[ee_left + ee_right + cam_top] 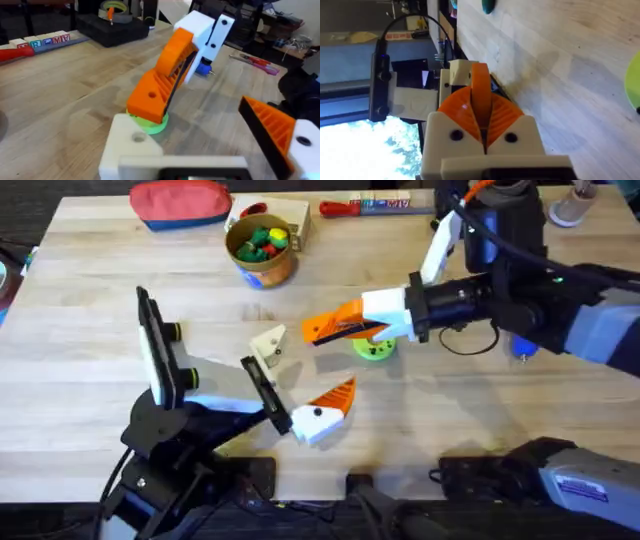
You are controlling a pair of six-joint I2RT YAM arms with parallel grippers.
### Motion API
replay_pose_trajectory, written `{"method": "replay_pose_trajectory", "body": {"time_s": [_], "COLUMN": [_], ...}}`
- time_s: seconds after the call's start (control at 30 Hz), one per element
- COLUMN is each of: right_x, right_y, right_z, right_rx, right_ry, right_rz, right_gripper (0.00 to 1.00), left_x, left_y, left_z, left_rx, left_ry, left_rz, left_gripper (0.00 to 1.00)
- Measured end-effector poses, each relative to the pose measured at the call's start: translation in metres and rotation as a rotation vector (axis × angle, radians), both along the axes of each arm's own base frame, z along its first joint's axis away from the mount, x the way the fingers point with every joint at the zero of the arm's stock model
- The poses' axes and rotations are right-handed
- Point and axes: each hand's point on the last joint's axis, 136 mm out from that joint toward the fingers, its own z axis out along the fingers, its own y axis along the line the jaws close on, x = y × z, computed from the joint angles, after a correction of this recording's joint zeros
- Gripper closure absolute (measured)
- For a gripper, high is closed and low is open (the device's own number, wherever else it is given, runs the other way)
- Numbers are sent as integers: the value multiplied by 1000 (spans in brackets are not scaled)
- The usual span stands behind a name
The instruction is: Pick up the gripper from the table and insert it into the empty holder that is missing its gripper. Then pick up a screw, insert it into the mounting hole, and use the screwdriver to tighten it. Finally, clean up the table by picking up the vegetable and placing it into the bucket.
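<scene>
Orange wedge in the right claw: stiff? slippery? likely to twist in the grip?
Probably rigid: the orange wedge looks like solid printed plastic, ribbed. Likely light for its size. It juts past the right claw, held at one end, so it may pivot if pushed.

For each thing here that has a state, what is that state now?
right hand: shut on the orange wedge
left hand: open
holder: bare white, no wedge fitted
bucket: upright, coloured pieces inside
</scene>
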Motion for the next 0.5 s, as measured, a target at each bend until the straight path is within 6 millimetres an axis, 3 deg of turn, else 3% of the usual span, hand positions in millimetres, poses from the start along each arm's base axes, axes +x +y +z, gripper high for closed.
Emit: {"method": "replay_pose_trajectory", "body": {"time_s": [0.5], "right_x": [-20], "right_y": [26], "right_z": [4], "right_rx": [39], "right_ry": [63], "right_rz": [88], "right_gripper": [998], "left_x": [0], "left_y": [0], "left_z": [0], "left_rx": [-3], "left_ry": [5], "left_rz": [0], "left_gripper": [66]}}
